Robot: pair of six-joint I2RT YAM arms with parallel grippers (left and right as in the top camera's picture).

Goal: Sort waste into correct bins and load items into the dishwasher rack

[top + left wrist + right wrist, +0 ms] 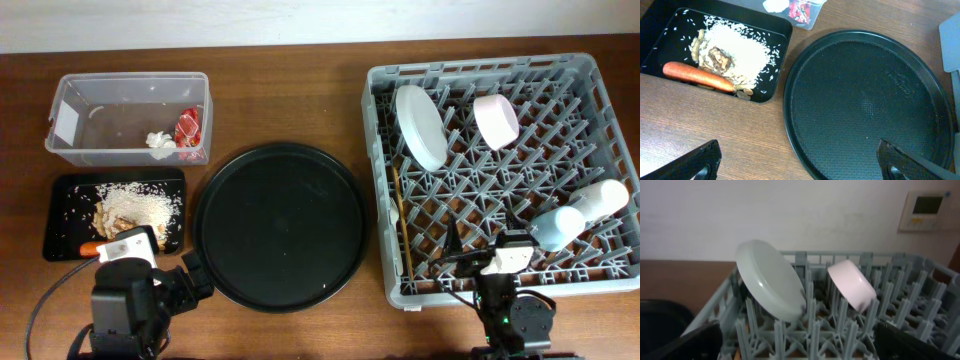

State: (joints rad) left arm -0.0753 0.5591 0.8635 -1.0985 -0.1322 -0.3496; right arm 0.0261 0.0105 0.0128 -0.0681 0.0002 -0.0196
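Note:
The grey dishwasher rack (pixel 585 66) on the right holds a white plate (pixel 420 125), a small saucer (pixel 496 120), a light-blue cup (pixel 556 227), a white cup (pixel 603 200) and a wooden chopstick (pixel 400 215). The clear tub (pixel 100 110) holds a tissue (pixel 160 141) and a red wrapper (pixel 188 127). The shallow black tray (pixel 62 186) holds rice (pixel 740 50), brown scraps (pixel 715 57) and a carrot (pixel 697 76). My left gripper (pixel 800 165) is open and empty over the round tray's left edge. My right gripper (pixel 800 340) is open and empty at the rack's front edge, facing the plate (pixel 770 280) and saucer (pixel 852 282). No fork is in view.
A large round black tray (pixel 280 225) lies between the shallow tray and the rack, with nothing on it. It fills the right of the left wrist view (pixel 865 100). A white wall with a control panel (pixel 925 210) stands behind the rack.

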